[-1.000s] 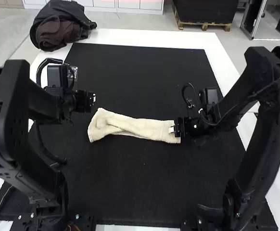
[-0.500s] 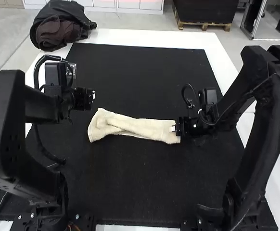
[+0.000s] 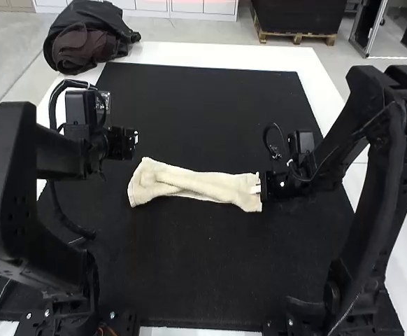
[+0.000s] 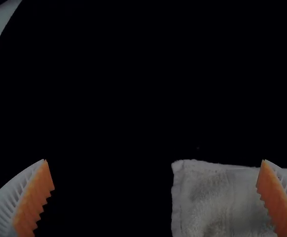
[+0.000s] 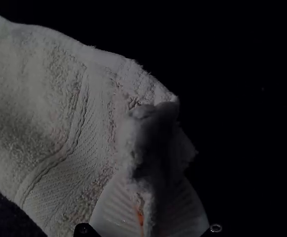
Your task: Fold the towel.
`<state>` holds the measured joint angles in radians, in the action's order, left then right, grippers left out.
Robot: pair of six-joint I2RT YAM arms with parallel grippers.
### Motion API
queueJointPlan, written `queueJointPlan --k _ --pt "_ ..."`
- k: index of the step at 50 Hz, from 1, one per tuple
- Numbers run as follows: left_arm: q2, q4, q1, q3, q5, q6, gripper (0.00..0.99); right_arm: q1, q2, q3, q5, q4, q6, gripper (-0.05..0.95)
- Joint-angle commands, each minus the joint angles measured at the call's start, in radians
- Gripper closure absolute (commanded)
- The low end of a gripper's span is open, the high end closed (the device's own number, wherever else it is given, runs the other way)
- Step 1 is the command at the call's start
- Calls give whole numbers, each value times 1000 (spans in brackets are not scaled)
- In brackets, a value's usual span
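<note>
The cream towel lies as a long narrow strip across the black mat, folded lengthwise with a ridge along it and wider at its left end. At its right end my right gripper is shut on the end edge. In the right wrist view the right gripper pinches a bunched bit of the towel near its woven band. My left gripper is above the mat, beyond the towel's left end. In the left wrist view the left gripper stands open, with a corner of the towel near one finger.
A black mat covers most of the white table. A dark bag rests at the table's far left corner. Both arms stand at the near sides of the mat.
The right gripper has closed, and the towel's right end is now pinched up at its edge. The left arm moved slightly at first, then stayed; the towel's left end is unmoved.
</note>
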<state>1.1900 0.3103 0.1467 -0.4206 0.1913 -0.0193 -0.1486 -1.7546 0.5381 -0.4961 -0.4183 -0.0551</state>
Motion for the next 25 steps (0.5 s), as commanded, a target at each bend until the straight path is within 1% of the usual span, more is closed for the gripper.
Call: queueJointPlan --k 1,5,13,18,25 --pt "-13 7 7 3 0 -11 31 40 92 5 -27 18 37 923" --pt "-12 9 7 5 -9 -10 31 49 145 14 -27 58 46 923" --pt "-10 10 4 6 -20 -10 31 46 251 40 -41 181 46 923" --pt "-10 12 4 9 -20 -10 31 46 296 62 -62 257 46 923" --pt "-10 12 4 14 -26 -11 31 37 325 94 -68 337 47 923"
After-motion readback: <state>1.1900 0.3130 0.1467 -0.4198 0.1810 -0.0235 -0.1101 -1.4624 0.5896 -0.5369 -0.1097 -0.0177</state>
